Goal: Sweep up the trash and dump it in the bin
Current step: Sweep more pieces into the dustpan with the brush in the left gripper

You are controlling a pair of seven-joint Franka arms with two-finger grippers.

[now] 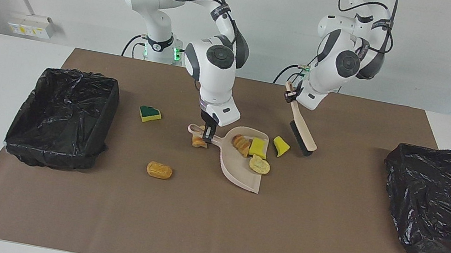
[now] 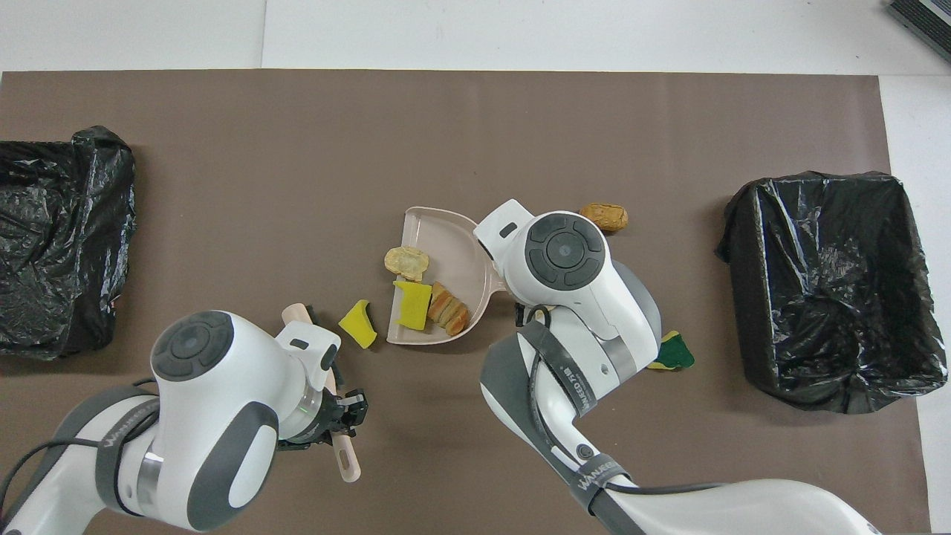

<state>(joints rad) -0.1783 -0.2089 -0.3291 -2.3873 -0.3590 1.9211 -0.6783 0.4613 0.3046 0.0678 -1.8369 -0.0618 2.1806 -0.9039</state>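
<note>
Right gripper (image 1: 207, 129) closed on dustpan handle (image 1: 201, 133), centre of facing view; dustpan (image 1: 240, 173) flat on brown mat (image 1: 206, 234), mouth toward lower right of frame. Left gripper (image 1: 290, 95) closed on brush handle, upper centre-right of frame; brush (image 1: 302, 133) tilted, bristle end low, just beside the dustpan mouth. In pan: striped bread lump (image 1: 242, 144), yellow sponge piece (image 1: 257, 147); round tan lump (image 1: 260, 165) at the pan's open edge. Outside, on mat: yellow sponge wedge (image 1: 281, 145) between pan and brush; small lump (image 1: 198, 141) under handle; bread lump (image 1: 159, 170) lower centre-left; green-topped sponge (image 1: 150, 113) centre-left. Black-lined bin (image 1: 62, 116) at left of frame, second bin (image 1: 437, 201) at right.
</note>
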